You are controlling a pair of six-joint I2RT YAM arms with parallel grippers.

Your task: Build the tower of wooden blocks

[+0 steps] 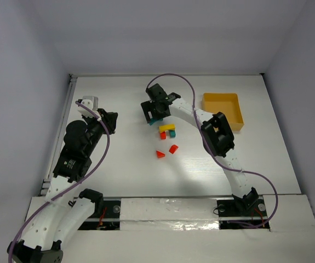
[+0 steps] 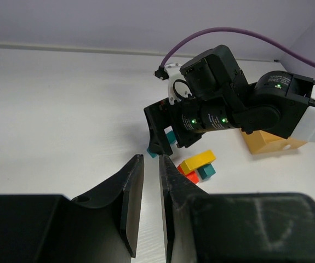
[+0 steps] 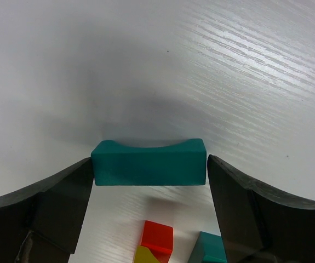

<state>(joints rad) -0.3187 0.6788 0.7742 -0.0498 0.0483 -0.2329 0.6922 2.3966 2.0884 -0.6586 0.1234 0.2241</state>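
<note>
Left gripper (image 2: 150, 160) idle with its jaws nearly together on nothing; right gripper (image 3: 149, 171) closing on the teal arch block (image 3: 149, 163).

The left gripper waits well to the left. At centre, the right gripper's jaws bracket the block's two ends, and it still rests on the table. Close beside it is the started stack (image 1: 167, 130), a yellow bar across red and teal blocks, with two red wedges (image 1: 160, 154) nearer the bases and the tray (image 1: 237, 127) at far right. To place it well, keep the block level, centre it over the yellow bar, lower until it touches, then release slowly so nothing shifts.
</note>
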